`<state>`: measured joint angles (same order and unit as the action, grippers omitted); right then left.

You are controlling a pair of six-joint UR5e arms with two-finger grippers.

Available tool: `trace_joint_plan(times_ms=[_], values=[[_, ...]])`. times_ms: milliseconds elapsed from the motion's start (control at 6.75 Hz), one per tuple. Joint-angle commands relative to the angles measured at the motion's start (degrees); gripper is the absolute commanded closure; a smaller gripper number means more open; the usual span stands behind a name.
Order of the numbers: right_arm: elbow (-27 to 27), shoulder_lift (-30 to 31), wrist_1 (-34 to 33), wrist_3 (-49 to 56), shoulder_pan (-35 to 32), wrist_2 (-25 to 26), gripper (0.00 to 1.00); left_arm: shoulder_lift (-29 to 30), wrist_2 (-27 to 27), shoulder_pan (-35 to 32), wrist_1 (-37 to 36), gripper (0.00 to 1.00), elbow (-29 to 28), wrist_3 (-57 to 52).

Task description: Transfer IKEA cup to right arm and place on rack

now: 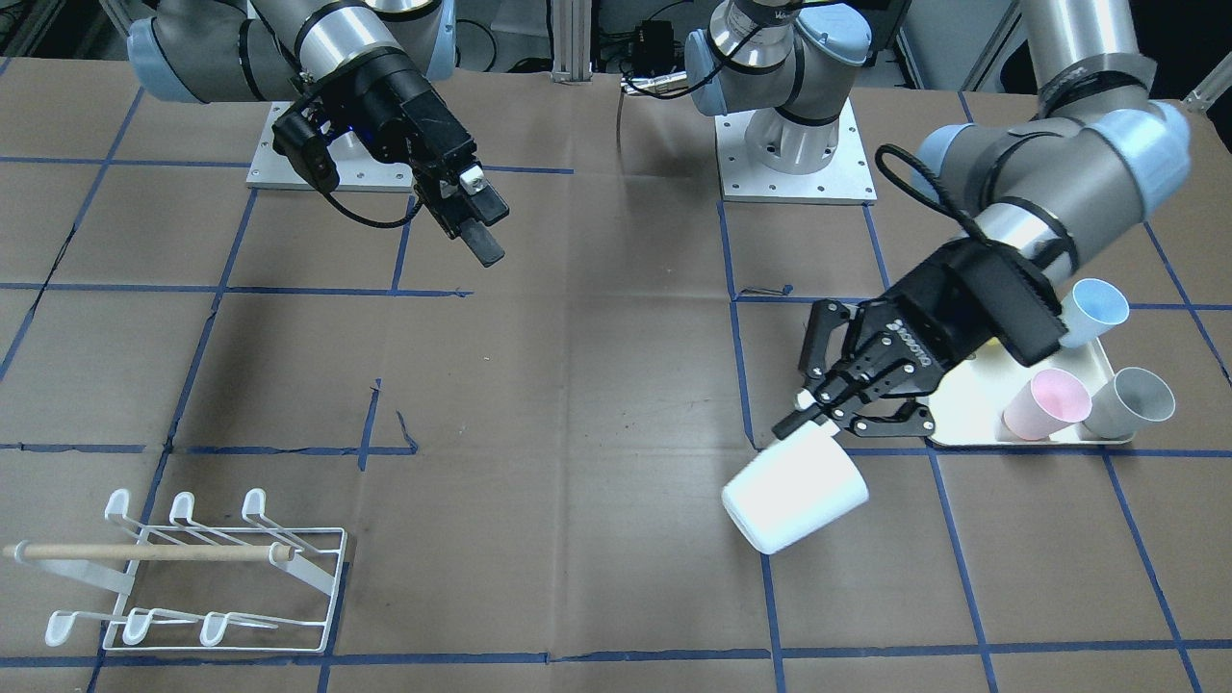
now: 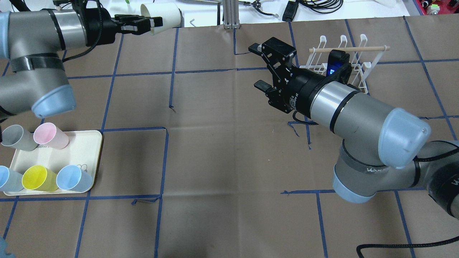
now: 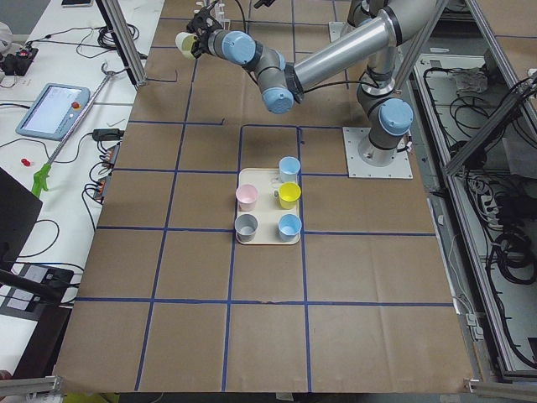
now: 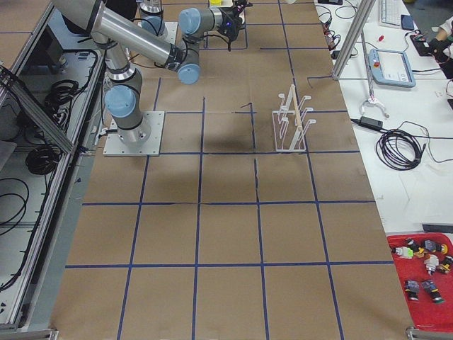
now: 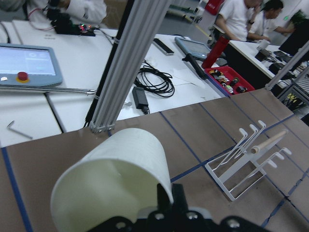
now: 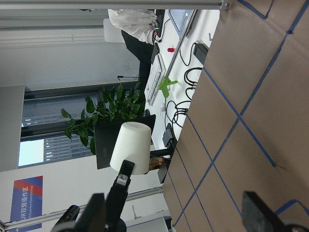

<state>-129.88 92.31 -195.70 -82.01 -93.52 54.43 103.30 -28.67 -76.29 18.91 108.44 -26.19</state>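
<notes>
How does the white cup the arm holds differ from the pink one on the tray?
The white cup is held above the table; the pink cup stands on the tray. The white cup lies tipped sideways, pinched by the left gripper; the pink cup is upright, untouched. Both are plain, handleless.

Bright lab workspace.
Brown table (image 4: 226, 283) gridded with blue tape (image 4: 226, 203); white desk (image 4: 425, 205) alongside carries cables (image 4: 400, 150); leafy plant (image 6: 104, 118) beyond.

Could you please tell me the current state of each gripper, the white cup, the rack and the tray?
Left gripper: shut on the white cup, at its rim.
White cup: held on its side, off the table.
Right gripper: open, empty.
Rack: upright, prongs empty.
Tray: carrying five upright coloured cups.
</notes>
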Motion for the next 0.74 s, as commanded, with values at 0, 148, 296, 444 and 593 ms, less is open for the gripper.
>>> trace_joint_plan(times_ms=[0,148,296,444,593], values=[[-0.2,-0.2,0.1,-0.1,0.0,-0.2,0.00,1.7,3.0,-4.0,-24.3,1.00,12.3,2.4],[-0.5,-0.7,0.6,0.0,0.0,0.1,0.00,2.1,2.7,-6.3,-33.2,1.00,14.2,8.6],[-0.2,-3.1,0.6,0.0,-0.1,-0.3,0.00,2.3,2.6,-7.6,-37.2,1.00,14.4,11.9],[0.1,-6.0,-0.1,-0.3,-0.3,0.2,0.00,2.3,2.7,-8.3,-37.5,1.00,14.6,12.1],[1.1,-6.5,0.1,-0.3,-0.4,1.6,0.00,2.3,2.1,-9.7,-37.7,1.00,14.5,12.2]])
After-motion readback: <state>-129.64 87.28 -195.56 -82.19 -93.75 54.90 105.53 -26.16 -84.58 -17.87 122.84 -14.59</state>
